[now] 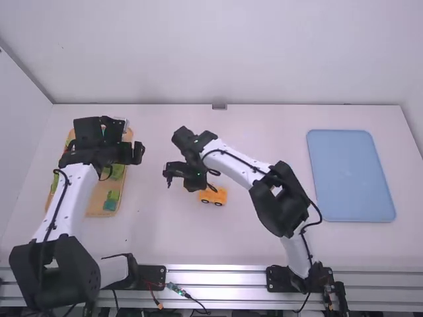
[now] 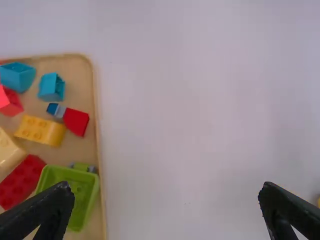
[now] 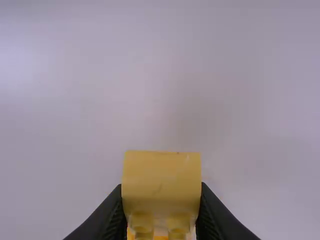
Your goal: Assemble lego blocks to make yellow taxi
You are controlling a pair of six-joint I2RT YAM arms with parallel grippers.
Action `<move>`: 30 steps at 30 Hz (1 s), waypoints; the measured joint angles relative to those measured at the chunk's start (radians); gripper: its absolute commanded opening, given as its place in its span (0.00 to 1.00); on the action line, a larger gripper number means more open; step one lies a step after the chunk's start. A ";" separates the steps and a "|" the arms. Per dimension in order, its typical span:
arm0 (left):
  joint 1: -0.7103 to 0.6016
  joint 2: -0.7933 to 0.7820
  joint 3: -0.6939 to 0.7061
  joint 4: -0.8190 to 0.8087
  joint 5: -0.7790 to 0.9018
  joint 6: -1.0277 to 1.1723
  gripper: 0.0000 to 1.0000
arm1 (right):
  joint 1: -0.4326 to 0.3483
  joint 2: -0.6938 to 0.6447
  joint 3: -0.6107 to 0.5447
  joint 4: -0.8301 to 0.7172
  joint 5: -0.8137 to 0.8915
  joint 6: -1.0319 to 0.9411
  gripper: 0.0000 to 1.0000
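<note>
Wooden tray (image 1: 96,198): left of the yellow car (image 1: 215,196).
Left jaws: wide open, far left of the car.
Right jaws: nearer, squeezing a yellow block (image 3: 161,180), just left of the car.
Yellow car: on the tabletop (image 1: 158,241), longest left to right; block should go right.

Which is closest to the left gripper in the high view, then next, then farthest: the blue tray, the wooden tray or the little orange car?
1. Wooden tray: on the left.
2. Orange car: near the middle.
3. Blue tray: over on the right.
</note>
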 measured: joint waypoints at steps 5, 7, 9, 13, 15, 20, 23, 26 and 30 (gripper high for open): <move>0.041 0.000 0.000 0.002 0.000 -0.008 0.99 | 0.040 0.063 0.003 0.022 0.018 -0.005 0.26; 0.045 0.000 0.000 0.000 -0.003 -0.010 0.99 | 0.040 0.070 0.003 0.025 0.024 -0.006 0.29; 0.051 0.000 0.000 -0.006 -0.009 -0.011 0.99 | 0.040 0.074 0.003 0.053 0.039 0.009 0.30; 0.055 0.000 0.000 -0.014 -0.015 -0.011 0.99 | 0.040 0.074 0.006 0.095 0.067 0.038 0.33; 0.055 0.000 0.000 -0.017 -0.015 -0.011 0.99 | 0.040 0.074 0.006 0.093 0.068 0.038 0.32; 0.056 0.000 0.000 -0.017 -0.015 -0.011 0.99 | 0.043 0.074 0.006 0.095 0.068 0.047 0.36; 0.056 0.000 0.000 -0.017 -0.014 -0.011 0.99 | 0.050 0.074 0.006 0.108 0.084 0.054 0.38; 0.056 0.000 0.000 -0.018 -0.010 -0.011 0.99 | 0.064 0.074 0.007 0.121 0.119 0.055 0.36; 0.056 0.000 0.000 -0.020 -0.003 -0.011 0.99 | 0.083 0.074 0.007 0.103 0.145 0.051 0.33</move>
